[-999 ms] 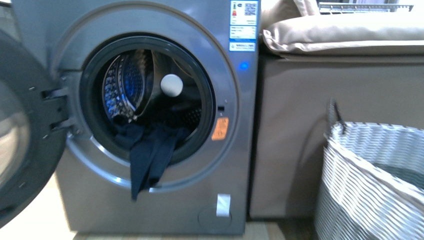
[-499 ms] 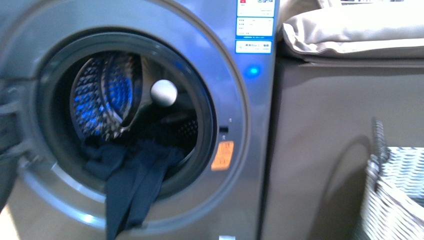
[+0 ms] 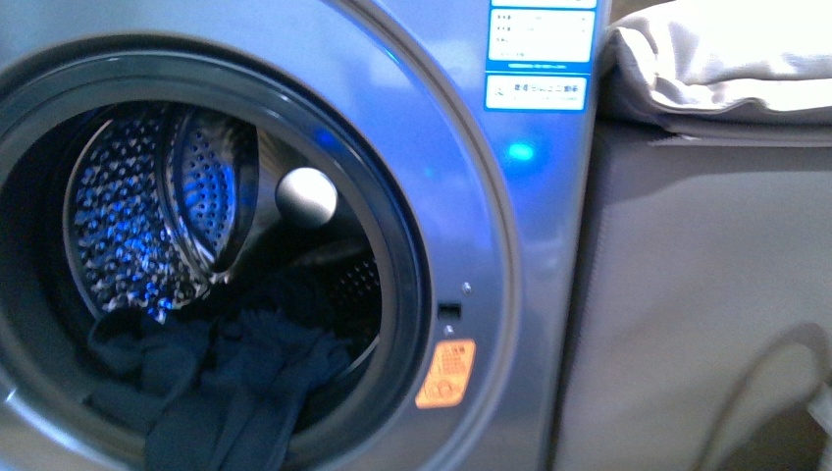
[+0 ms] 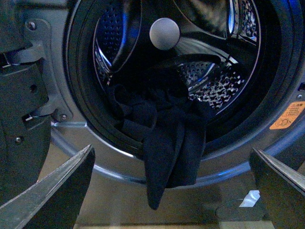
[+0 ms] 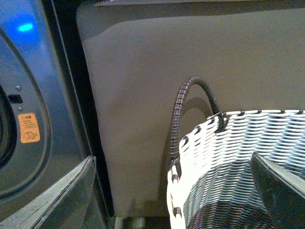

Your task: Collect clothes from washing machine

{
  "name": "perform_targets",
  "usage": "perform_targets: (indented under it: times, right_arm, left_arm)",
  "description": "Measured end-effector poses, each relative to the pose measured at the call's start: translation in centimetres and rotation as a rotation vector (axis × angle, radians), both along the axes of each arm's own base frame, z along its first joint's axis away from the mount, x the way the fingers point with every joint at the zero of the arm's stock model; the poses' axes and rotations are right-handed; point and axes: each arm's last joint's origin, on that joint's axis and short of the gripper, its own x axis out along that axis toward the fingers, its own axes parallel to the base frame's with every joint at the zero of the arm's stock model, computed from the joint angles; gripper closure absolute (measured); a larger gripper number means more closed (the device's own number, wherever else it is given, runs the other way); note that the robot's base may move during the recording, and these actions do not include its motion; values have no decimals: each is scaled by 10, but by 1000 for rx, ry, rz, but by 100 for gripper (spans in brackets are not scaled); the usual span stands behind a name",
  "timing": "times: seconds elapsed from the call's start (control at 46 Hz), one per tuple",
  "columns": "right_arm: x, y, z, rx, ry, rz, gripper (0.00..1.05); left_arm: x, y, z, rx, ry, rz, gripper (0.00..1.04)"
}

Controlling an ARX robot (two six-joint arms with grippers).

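Over the rim of the washing machine [image 3: 491,255], the clothes [image 4: 164,129] were draped, half inside the drum [image 3: 147,226]. Soft, limp fabric was judged light; the hanging fold could be pinched. Left gripper [image 4: 171,149] and right gripper [image 5: 171,156] were spread wide, empty.

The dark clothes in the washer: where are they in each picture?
Front view: clothes at lower left, spilling from the drum.
Left wrist view: clothes in the centre, hanging down out of the drum.
Right wrist view: not in it.
Shared landmark: the orange sticker beside the door opening, seen in all three.
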Motion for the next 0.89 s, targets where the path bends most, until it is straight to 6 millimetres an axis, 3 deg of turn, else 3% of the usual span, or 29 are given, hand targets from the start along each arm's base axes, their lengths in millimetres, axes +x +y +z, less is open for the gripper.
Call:
perform_targets:
  times: [0.174,0.261,0.413,0.478,0.565,0.76,0.89]
  right_arm:
    - [0,0,0,0,0,1,8]
    - [0,0,0,0,0,1,8]
    - [0,0,0,0,0,1,8]
    - [0,0,0,0,0,1,8]
    - [0,0,0,0,0,1,8]
    - [0,0,0,0,0,1,8]
    - [0,0,0,0,0,1,8]
  left_arm:
    - [0,0,0,0,0,0,7]
    - [2,-1,1,-35,94,-108,7]
    - [21,-3,31,-36,79,-152,7]
    - [38,-5,49,-21,39,-162,7]
    - [63,-6,54,-19,49,-168,7]
    - [120,-8,51,-19,93,-160,7]
    - [155,-13,33,-1,168,-149,7]
